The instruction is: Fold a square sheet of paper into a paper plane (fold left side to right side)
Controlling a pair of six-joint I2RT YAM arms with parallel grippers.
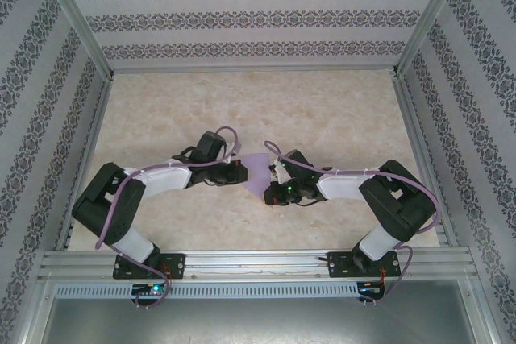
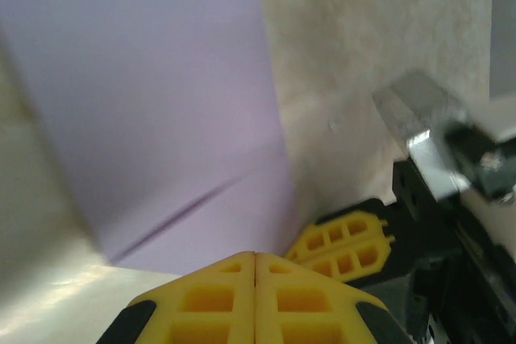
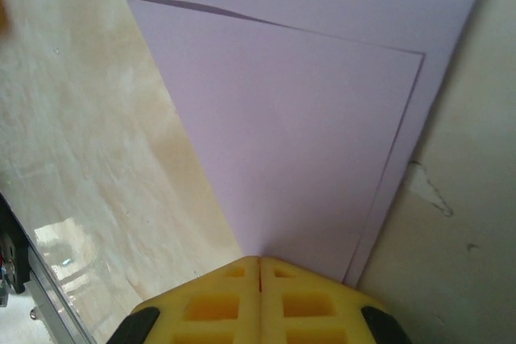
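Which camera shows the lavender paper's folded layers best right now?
Right wrist: the lavender paper is large and sharp, its upper layer's edges clear against the layer beneath. Left wrist shows it blurred, with one crease. Top external shows it as a small distant triangle.

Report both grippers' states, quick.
Left gripper: nearly shut, over the lavender paper.
Right gripper: shut on the lavender paper.
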